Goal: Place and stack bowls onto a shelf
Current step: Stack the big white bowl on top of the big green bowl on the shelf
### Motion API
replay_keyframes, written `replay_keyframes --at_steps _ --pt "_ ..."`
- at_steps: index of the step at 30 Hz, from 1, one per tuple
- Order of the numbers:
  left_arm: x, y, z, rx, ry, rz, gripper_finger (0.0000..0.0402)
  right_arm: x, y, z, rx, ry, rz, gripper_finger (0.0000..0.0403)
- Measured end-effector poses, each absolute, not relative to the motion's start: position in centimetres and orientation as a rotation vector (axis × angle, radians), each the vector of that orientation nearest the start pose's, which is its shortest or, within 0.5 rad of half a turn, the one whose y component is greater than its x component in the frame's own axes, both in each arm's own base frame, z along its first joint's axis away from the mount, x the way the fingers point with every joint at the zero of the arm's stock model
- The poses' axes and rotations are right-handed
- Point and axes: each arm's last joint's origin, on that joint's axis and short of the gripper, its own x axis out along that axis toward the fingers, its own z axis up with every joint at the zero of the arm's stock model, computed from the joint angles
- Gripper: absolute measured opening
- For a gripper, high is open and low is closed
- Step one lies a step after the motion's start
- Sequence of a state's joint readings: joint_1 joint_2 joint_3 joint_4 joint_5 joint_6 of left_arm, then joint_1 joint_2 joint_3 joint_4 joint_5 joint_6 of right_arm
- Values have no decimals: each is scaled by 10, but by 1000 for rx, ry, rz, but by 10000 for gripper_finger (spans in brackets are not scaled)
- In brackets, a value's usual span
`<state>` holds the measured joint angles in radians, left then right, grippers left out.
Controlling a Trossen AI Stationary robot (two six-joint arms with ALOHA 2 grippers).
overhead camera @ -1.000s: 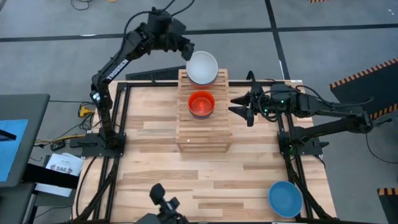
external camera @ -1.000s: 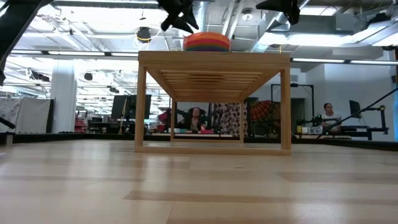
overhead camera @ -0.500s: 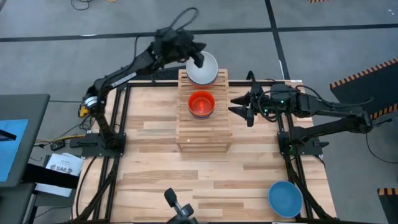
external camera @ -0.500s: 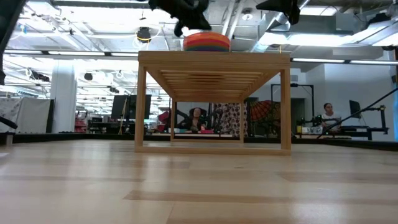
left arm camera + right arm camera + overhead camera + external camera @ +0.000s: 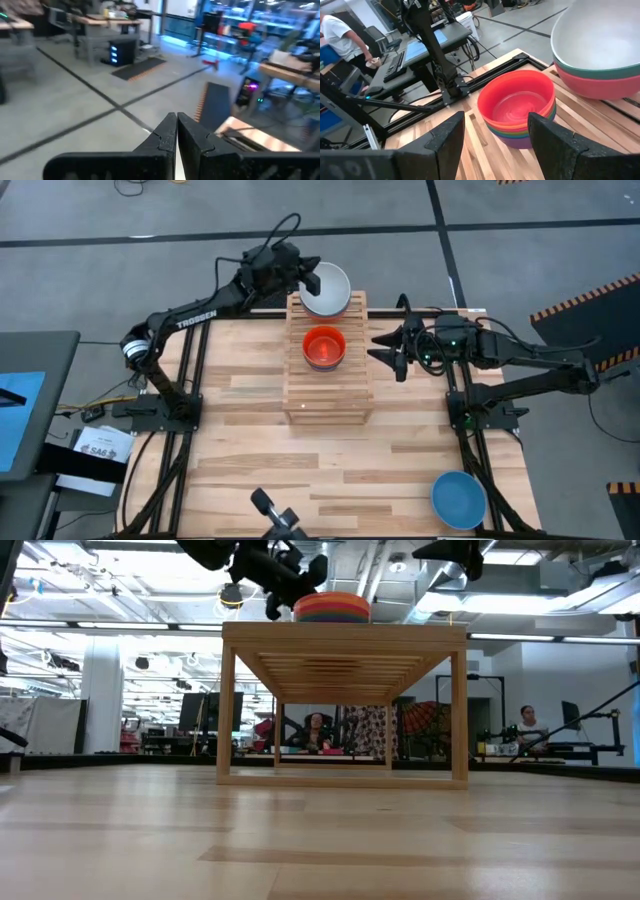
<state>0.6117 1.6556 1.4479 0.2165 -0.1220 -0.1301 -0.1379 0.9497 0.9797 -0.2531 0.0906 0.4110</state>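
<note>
Hovering beside white bowl, left pincer closed, right pincer spread

One camera looks straight down from high up and sees the whole counter and the shelf. One sits low on the counter and looks across, under the shelf, into the room. The right wrist camera is close to the shelf. The left wrist camera faces the floor.
</note>
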Motion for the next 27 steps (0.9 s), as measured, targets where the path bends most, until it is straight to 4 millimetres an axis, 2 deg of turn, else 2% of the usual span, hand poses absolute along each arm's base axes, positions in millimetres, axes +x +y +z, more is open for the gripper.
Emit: replay_keyframes --at_steps 4,17,24,27 --pt "314 231 377 -92 -48 802 0 201 -31 364 425 172 -271 243" --pt "308 235 356 -148 165 875 0 201 -31 364 431 171 -272 243" --pt "307 234 350 -174 221 880 0 201 -31 364 444 168 -273 243" --pt "307 231 356 -171 189 847 0 202 -31 365 450 157 -272 243"
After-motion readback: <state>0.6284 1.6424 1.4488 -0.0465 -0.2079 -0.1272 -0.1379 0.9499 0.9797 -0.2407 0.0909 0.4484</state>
